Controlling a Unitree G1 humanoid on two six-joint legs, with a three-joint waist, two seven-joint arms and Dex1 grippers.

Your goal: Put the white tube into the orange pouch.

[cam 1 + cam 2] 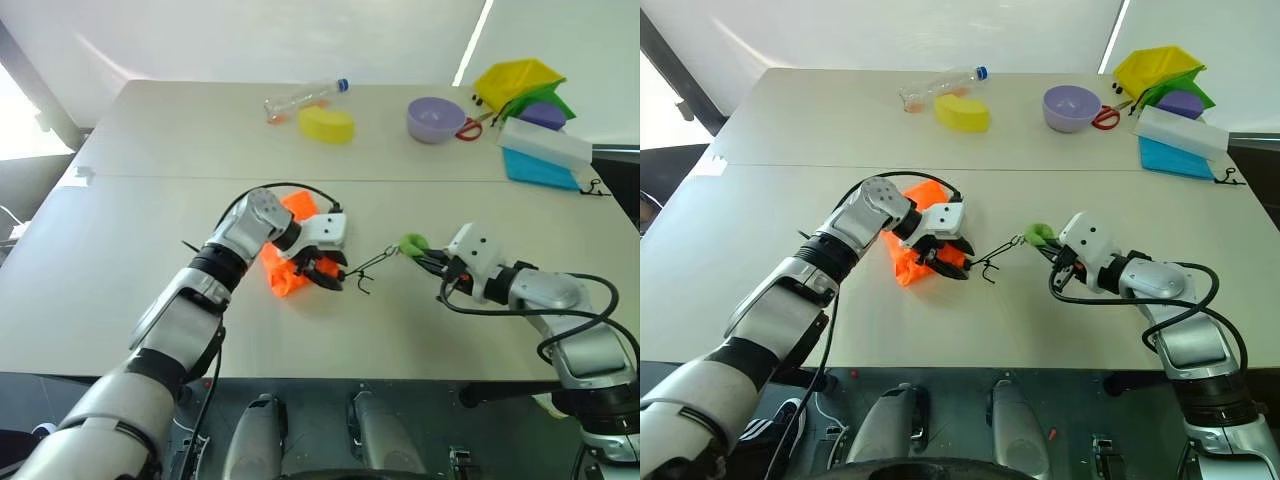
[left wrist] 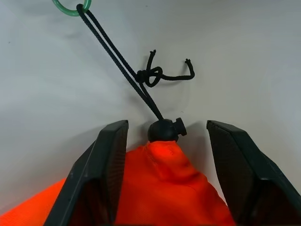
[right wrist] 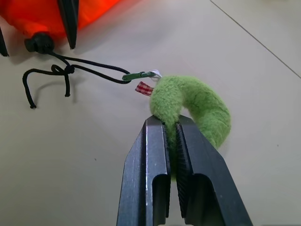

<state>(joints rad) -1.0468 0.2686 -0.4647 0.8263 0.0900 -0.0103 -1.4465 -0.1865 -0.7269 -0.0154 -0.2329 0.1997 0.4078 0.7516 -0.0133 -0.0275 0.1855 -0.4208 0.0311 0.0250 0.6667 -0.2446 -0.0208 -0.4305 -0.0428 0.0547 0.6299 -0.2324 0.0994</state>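
The orange pouch (image 1: 281, 276) lies crumpled at the table's middle, and its gathered neck with a black cord lock (image 2: 163, 130) points towards my right arm. My left gripper (image 1: 325, 274) stands open astride that neck, one finger (image 2: 106, 165) against the fabric. A black cord (image 2: 117, 56) runs from the lock to a small green ring (image 3: 137, 75), which is joined to a fuzzy green loop (image 3: 202, 103). My right gripper (image 3: 165, 121) is shut on the fuzzy loop. The white tube is at the far right, on a flat blue pouch.
Along the far edge lie a clear plastic bottle (image 1: 305, 97), a yellow block (image 1: 326, 123), a purple bowl (image 1: 435, 118) and red scissors (image 1: 468, 128). A yellow bin (image 1: 517, 80) and the white tube on a flat blue pouch are at the far right.
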